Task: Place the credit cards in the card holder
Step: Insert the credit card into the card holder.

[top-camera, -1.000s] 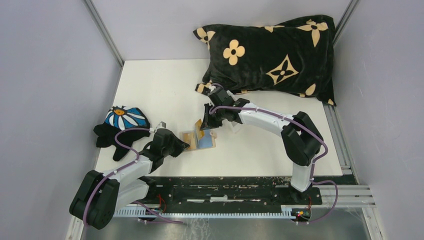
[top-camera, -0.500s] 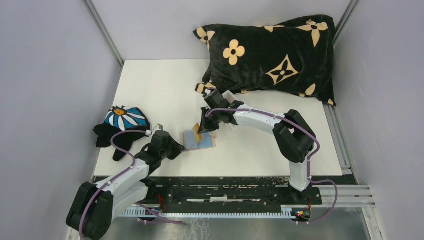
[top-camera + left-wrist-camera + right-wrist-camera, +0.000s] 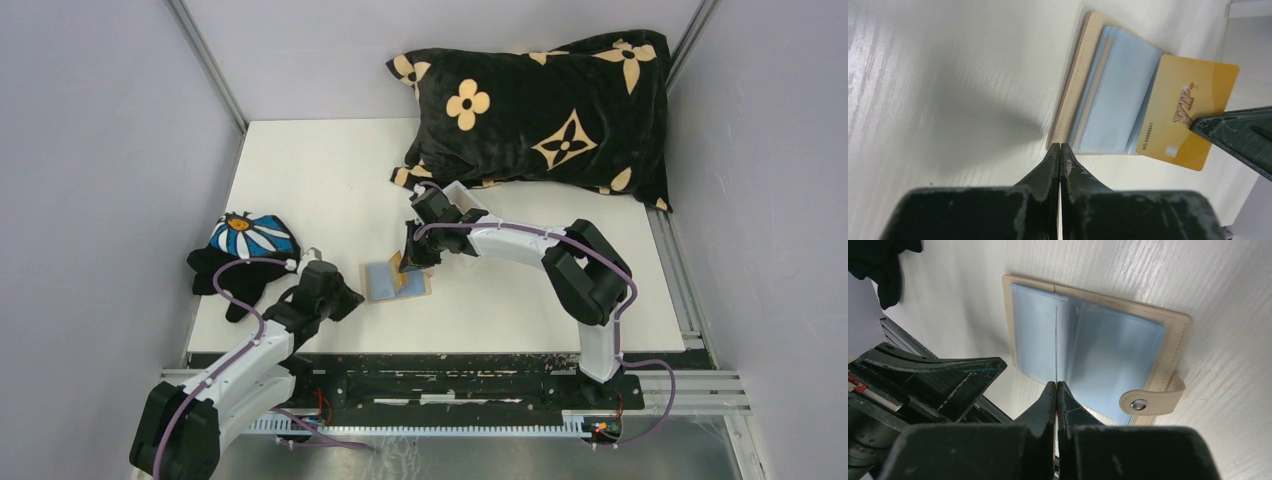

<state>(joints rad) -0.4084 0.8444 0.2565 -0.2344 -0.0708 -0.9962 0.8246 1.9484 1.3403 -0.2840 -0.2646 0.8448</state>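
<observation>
Top external: left gripper [image 3: 347, 297] farther back from card holder [image 3: 383, 281].

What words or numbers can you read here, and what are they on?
"VIP": slanted letters on the yellow card.
"NO.8888841": small print along one edge of the same card; the last digits are hard to be sure of.
Nothing can be read on the card holder or anywhere else.

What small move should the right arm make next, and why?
Probably ease the yellow card into a blue sleeve of the card holder. The right gripper is shut on the card, which stands on edge over the open holder, apparently not seated in a pocket. The left gripper, shut and empty, sits beside it.
</observation>
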